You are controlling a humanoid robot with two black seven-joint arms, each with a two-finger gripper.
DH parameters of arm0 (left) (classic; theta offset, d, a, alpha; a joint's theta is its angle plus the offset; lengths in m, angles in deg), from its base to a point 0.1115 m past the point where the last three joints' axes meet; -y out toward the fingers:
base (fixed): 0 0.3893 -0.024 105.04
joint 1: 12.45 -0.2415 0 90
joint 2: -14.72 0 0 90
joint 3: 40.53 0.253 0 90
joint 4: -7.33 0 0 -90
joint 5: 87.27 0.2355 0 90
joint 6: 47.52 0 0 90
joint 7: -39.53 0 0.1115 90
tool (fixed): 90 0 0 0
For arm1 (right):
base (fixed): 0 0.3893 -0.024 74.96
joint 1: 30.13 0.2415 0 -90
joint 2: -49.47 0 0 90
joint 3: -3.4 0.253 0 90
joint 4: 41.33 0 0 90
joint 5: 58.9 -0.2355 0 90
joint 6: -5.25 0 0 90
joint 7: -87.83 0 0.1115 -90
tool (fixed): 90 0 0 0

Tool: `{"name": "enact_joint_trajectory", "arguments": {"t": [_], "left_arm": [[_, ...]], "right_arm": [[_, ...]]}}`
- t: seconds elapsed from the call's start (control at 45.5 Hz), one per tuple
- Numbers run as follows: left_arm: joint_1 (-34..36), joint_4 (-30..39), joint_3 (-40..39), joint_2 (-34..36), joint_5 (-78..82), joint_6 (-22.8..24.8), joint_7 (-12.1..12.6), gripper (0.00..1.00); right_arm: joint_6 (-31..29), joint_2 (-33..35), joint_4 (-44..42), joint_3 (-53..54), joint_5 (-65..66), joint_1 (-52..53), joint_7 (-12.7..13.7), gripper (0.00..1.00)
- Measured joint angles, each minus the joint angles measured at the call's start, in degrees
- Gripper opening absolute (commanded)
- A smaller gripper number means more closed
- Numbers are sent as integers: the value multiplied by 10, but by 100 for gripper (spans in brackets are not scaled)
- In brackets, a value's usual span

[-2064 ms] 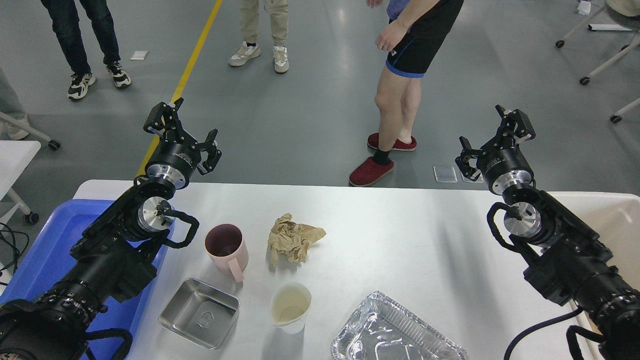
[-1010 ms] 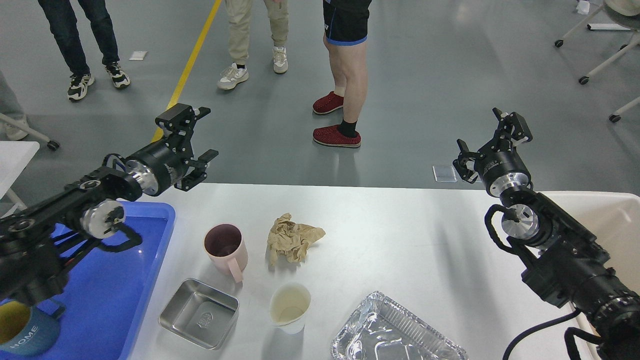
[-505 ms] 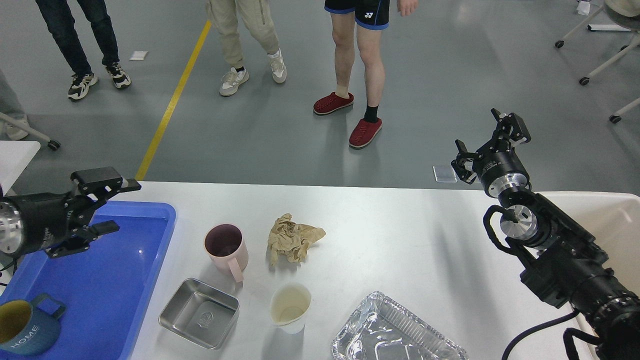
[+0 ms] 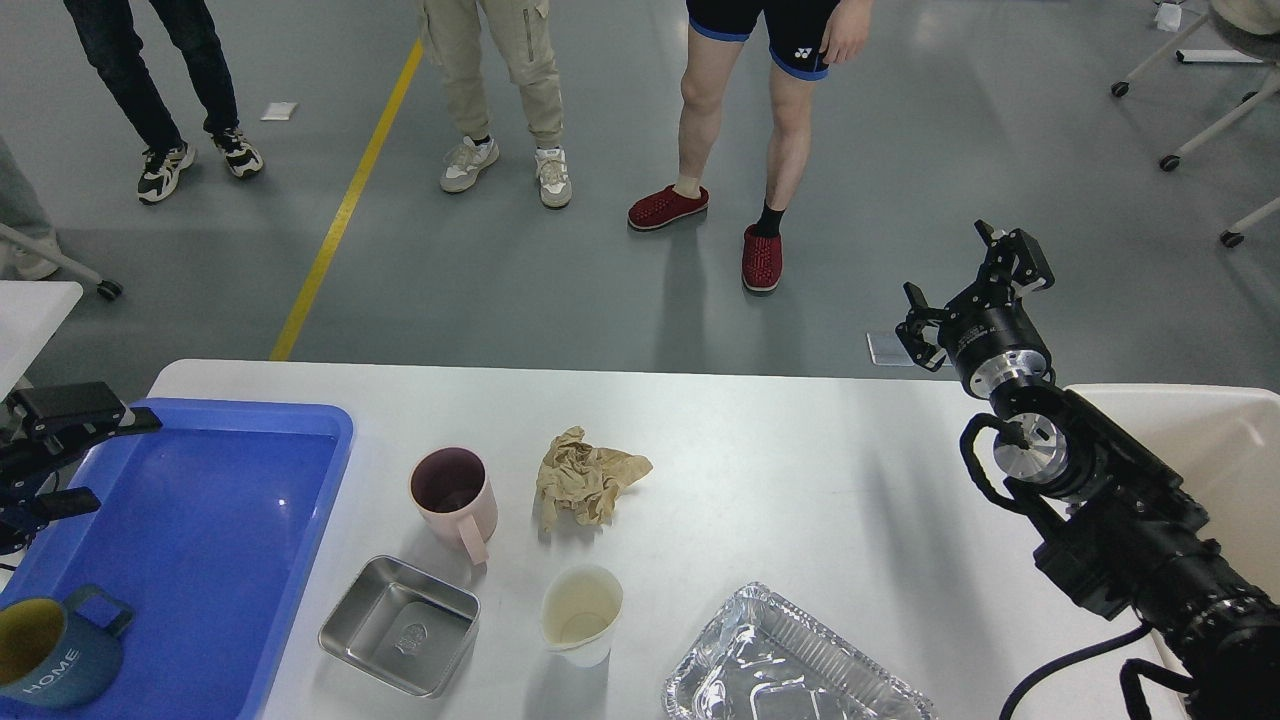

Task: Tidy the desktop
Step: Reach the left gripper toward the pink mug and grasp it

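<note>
Cluttering the desktop (image 4: 800,480) — pink mug (image 4: 452,491), crumpled paper (image 4: 585,476).

On the desktop (image 4: 780,480) I've got a pink mug (image 4: 452,497), crumpled brown paper (image 4: 585,485) just right of it, a steel tray (image 4: 398,625) and a cream cup (image 4: 581,613) nearer me, and a foil tray (image 4: 780,665) at the btm edge. Blue tray (image 4: 190,540) sits on the left w/ a blue mug (image 4: 50,655) marked HOME in its near corner. My left gripper (image 4: 85,460) is at the left edge, fingers apart, empty. Right gripper (image 4: 965,290) is up past the far edge, fingers spread, empty. Three ppl standing beyond.
</note>
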Motion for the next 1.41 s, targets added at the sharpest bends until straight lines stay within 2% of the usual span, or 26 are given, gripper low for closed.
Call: {"name": "enact_joint_trajectory", "arguments": {"t": [0.176,0.351,0.439,0.9,1.186,1.405], "left_arm": [[-7,-12,0,-54,9,2,6,96],[1,-32,-1,-131,68,-10,55,96],[3,-53,-1,-172,87,-22,65,96],[3,-205,-1,-361,92,-42,68,93],[0,-258,1,-429,92,-44,69,91],[-7,-288,2,-440,94,-44,68,91]], "right_arm": [[0,-1,0,0,0,-1,0,100],[0,-1,0,0,0,-2,0,100],[0,-1,1,0,0,-4,0,100],[0,-1,1,0,0,-10,0,100],[0,0,1,0,0,-11,0,100],[0,1,1,1,0,-11,0,100]]}}
